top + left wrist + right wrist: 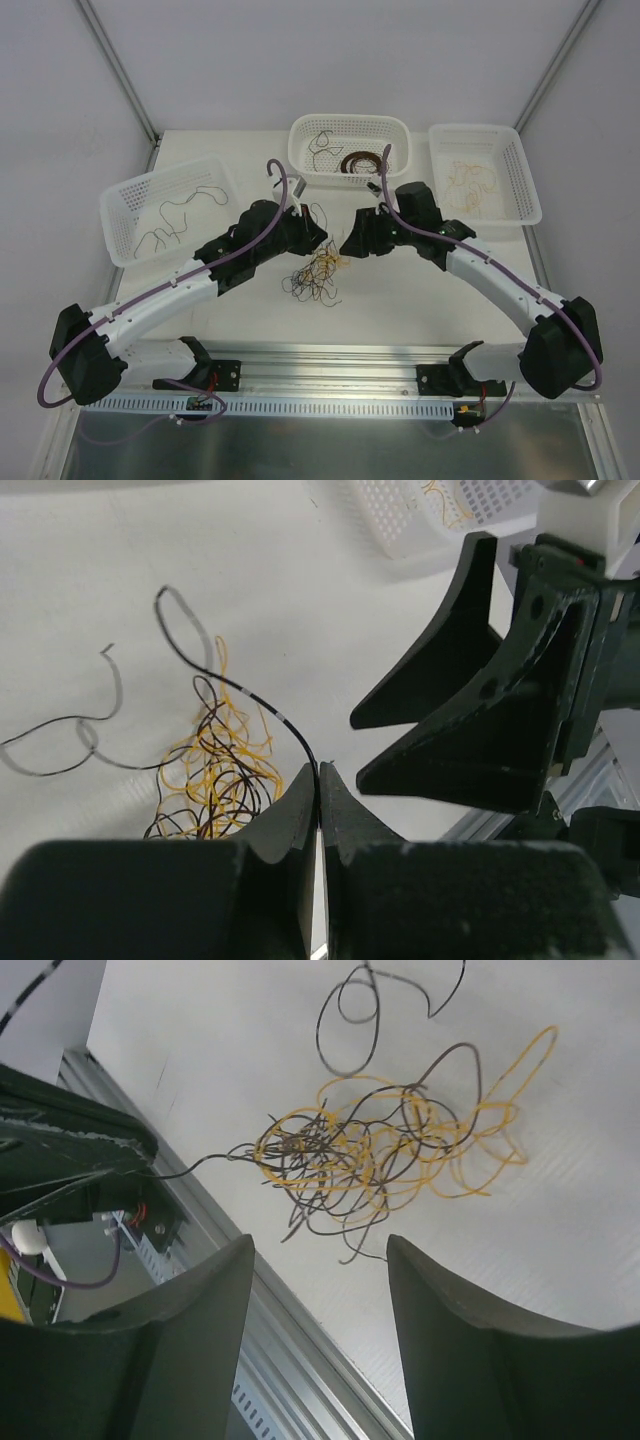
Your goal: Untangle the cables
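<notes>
The cables (318, 275) lie as a loose clump of black and yellow strands on the white table between my two grippers. My left gripper (320, 770) is shut on one black cable (268, 706), which arcs up from the fingertips over the clump (215, 770). It sits at the clump's upper left (318, 236) in the top view. My right gripper (320, 1245) is open with nothing between its fingers, hovering over the clump (380, 1160). In the top view it is at the clump's upper right (350, 243), close to the left gripper.
Three white perforated baskets stand behind: a left basket (170, 205) with dark strands, a middle basket (348, 150) with coiled dark wire, a right basket (485, 170) with yellow strands. A metal rail (300, 1330) runs along the table's near edge.
</notes>
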